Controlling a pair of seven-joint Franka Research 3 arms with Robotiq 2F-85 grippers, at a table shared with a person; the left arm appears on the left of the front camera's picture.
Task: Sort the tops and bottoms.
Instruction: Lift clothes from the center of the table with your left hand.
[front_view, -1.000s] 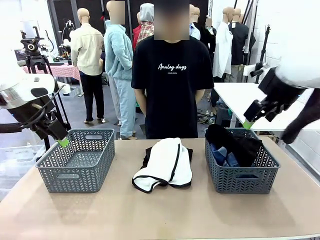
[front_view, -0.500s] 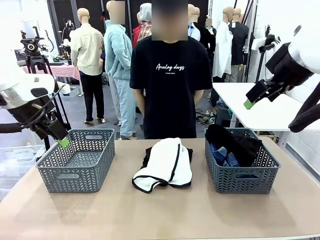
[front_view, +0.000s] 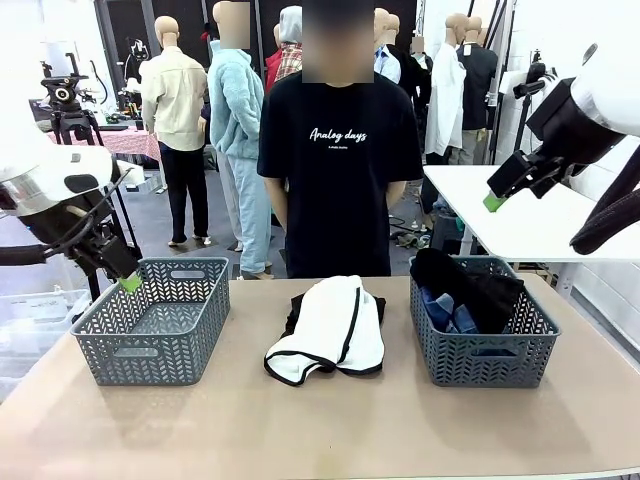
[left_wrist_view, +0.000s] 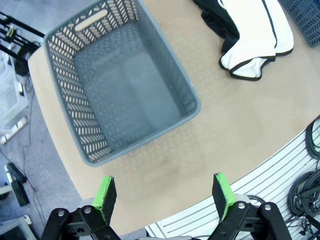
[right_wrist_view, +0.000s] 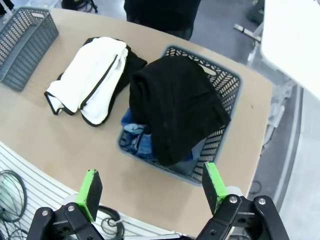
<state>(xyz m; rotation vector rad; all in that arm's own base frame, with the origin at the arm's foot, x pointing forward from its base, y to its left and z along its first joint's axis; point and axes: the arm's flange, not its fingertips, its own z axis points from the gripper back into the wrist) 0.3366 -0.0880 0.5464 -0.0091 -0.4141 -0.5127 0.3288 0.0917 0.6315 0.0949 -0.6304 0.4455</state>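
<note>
Grippers (left_wrist_view: 164, 192) (right_wrist_view: 151, 187), jaws wide apart, empty.

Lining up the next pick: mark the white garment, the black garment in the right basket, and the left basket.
white garment (front_view: 328, 322): front view, middle of its white fabric.
black garment (right_wrist_view: 175, 105): right wrist view, its middle.
left basket (front_view: 170, 362): front view, near wall.

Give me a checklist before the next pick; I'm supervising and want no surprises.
1. Open and empty, left gripper and right gripper: ok.
2. Lying free on the table between the baskets, white piece with black edging: ok.
3. Graspable alone, black piece under it: not ok, mostly covered.
4. Room in left basket: ok, nothing inside.
5. Correctly sorted in right basket, draped black piece over blue denim piece: cannot tell.
6. Clear of the table, person: ok, arms at sides.
</note>
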